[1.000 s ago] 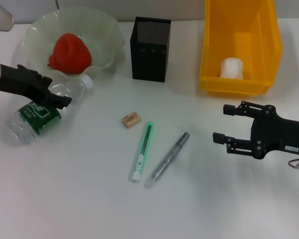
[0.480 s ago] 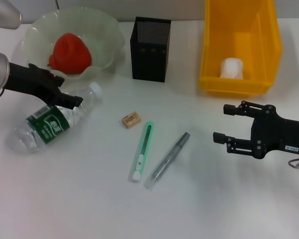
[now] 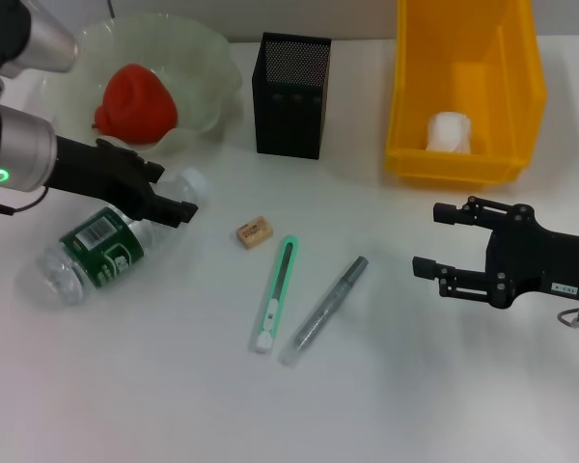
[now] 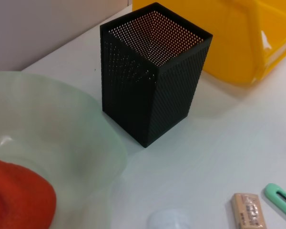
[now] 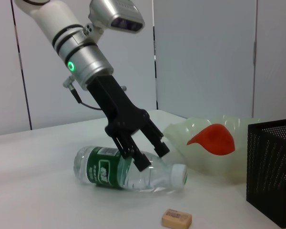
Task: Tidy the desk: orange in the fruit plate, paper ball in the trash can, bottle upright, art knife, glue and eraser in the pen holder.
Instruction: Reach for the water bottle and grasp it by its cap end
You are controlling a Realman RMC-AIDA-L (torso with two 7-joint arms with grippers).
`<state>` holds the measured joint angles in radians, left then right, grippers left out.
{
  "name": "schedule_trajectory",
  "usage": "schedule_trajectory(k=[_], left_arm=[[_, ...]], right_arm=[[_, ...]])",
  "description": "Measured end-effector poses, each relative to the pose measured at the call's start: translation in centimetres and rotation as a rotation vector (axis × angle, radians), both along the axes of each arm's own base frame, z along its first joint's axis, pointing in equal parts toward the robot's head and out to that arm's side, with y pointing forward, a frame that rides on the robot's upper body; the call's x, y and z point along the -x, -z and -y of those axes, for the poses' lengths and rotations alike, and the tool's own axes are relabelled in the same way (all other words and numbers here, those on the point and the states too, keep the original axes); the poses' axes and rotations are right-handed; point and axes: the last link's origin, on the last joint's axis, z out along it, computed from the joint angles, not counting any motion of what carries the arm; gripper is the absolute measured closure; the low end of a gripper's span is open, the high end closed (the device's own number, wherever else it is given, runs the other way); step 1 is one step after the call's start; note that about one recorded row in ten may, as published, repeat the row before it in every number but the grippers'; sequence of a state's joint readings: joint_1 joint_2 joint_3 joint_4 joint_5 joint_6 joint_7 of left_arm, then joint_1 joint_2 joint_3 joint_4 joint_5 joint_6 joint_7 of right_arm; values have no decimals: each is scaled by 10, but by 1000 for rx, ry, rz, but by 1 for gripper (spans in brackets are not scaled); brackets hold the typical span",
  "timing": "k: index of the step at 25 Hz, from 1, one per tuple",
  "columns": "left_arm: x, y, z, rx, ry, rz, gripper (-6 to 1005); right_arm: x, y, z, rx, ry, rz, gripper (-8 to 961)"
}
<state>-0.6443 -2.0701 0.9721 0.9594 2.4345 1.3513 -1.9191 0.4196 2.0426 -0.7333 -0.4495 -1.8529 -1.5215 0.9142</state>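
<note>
Small clear plastic bottle (image 3: 106, 243) with green label and white cap, lying on its side on the white desk (image 3: 174, 386) just below the pale green ruffled fruit plate (image 3: 207, 72); not yet gripped near the neck by left gripper (image 3: 169, 204), fingers (image 5: 143, 160) open astride it; red-orange orange (image 3: 135, 101) resting in the plate; tan eraser (image 3: 254, 231), green-white art knife (image 3: 275, 292) and grey glue tube (image 3: 323, 309) lying mid-desk below the black mesh pen holder (image 3: 291, 96); right gripper (image 3: 434, 241) parked below the yellow trash can (image 3: 463, 154), fingers spread, holding nothing.
</note>
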Motion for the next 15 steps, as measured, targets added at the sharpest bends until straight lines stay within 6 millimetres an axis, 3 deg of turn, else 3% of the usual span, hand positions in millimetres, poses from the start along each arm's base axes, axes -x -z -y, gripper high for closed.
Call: schedule_trajectory(k=[7,15], left_arm=[[4,16,-1,2,13,-22,206],[-6,28,-1,25,53,-9,206]], right_arm=[[1,1,0,1,0,-3,202],[1,2,1,4,-2,-7,202]])
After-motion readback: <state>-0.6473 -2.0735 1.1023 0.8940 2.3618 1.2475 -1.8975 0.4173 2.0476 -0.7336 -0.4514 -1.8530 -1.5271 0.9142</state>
